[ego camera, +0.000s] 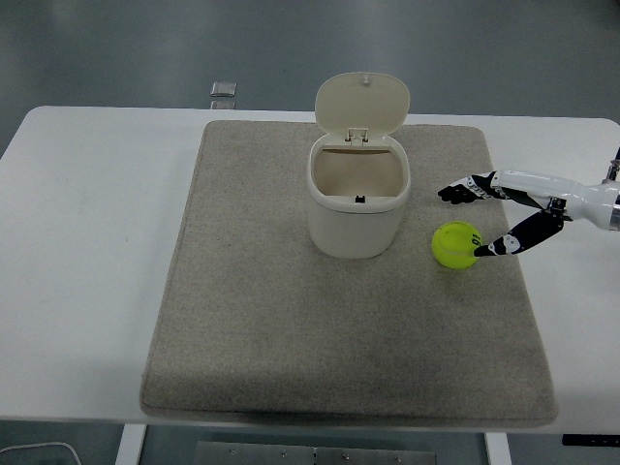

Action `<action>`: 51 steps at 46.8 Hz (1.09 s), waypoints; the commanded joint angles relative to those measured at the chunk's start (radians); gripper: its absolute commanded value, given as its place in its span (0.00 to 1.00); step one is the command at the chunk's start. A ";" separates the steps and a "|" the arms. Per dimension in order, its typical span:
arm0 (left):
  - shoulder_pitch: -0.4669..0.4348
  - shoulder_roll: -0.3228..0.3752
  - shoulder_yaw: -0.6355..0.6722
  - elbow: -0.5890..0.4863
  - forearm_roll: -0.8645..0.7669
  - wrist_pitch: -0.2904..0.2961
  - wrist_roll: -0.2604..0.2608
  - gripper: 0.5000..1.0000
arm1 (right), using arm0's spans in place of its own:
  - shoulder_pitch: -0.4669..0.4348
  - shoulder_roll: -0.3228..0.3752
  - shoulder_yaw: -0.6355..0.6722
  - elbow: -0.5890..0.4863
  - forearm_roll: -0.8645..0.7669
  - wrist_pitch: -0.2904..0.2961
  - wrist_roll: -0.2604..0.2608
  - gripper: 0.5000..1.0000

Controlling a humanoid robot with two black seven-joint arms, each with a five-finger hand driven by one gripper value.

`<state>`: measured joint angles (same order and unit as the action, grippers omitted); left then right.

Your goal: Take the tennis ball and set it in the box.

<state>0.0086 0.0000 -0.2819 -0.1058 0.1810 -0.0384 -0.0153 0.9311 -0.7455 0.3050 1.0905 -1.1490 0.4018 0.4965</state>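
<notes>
A yellow-green tennis ball (454, 244) lies on the grey mat (271, 329), to the right of a cream box (359, 199) whose lid stands open at the back. My right hand (468, 218) comes in from the right edge, low over the mat. Its fingers (463, 190) are spread above and behind the ball, and the thumb (496, 247) touches or nearly touches the ball's right side. The hand is open around the ball, not closed on it. The left arm does not show.
The mat covers most of the white table (77, 242). A small grey square object (224, 90) lies at the table's far edge, behind the mat.
</notes>
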 commanded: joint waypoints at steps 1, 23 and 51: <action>0.001 0.000 0.000 0.000 0.000 0.000 0.000 0.98 | 0.000 0.006 -0.018 0.000 -0.024 -0.035 0.001 0.81; -0.001 0.000 0.000 0.000 0.000 0.000 0.000 0.98 | -0.014 0.018 -0.053 0.000 -0.081 -0.110 0.001 0.81; 0.001 0.000 0.001 0.000 0.000 0.000 0.000 0.98 | -0.023 0.048 -0.092 -0.003 -0.118 -0.184 -0.001 0.75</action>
<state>0.0088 0.0000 -0.2819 -0.1058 0.1810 -0.0384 -0.0154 0.9071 -0.7003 0.2247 1.0878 -1.2656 0.2327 0.4966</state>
